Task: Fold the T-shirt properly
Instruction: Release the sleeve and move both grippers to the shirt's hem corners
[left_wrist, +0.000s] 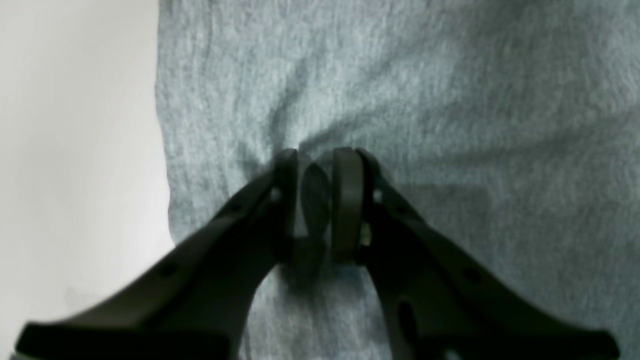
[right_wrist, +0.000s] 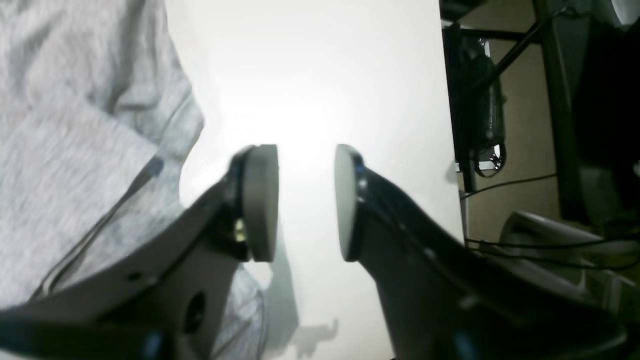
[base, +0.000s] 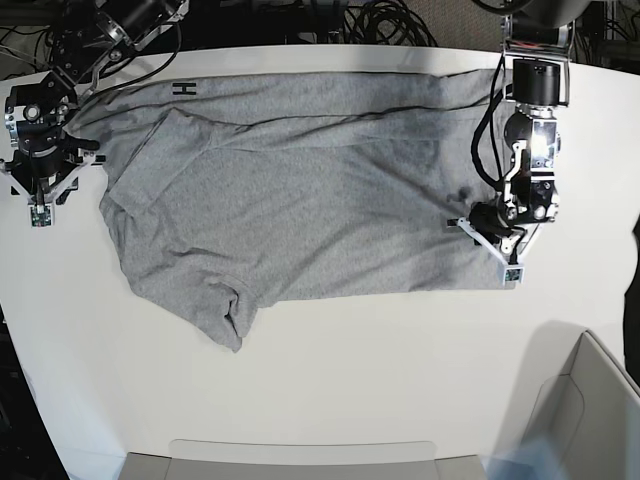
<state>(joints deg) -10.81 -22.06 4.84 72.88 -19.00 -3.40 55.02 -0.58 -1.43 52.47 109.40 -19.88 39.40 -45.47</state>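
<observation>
The T-shirt (base: 300, 200) lies spread across the white tabletop (base: 400, 370), heather grey, its long axis running side to side in the base view. 1 layer is folded over along the far edge, where a dark line of hem shows and a black letter H (base: 183, 89) sits near the far left corner. A sleeve (base: 225, 315) bunches into a rumpled flap at the near left, and the cloth creases in long shallow ridges toward the middle.

The left gripper (left_wrist: 320, 165) is just above the garment at its right-hand end in the base view (base: 505, 235), close to the near corner of the fabric. In the left wrist view its 2 fingers (left_wrist: 347, 200) are slightly apart, and the grey cloth (left_wrist: 400, 90) puckers into radiating wrinkles below their tips, but they are not pinching a fold of the T-shirt. The bare tabletop (left_wrist: 75, 150) shows just to the side of the fabric edge.

The right gripper (right_wrist: 306, 200) is at the opposite end, beside the shirt's left edge in the base view (base: 40, 185). Its 2 fingers (right_wrist: 260, 200) stand apart with nothing between them but bright tabletop (right_wrist: 310, 75); the grey cloth (right_wrist: 75, 150) lies just beside the one finger, with a seam line running along it. Whether that finger touches the fabric cannot be told
</observation>
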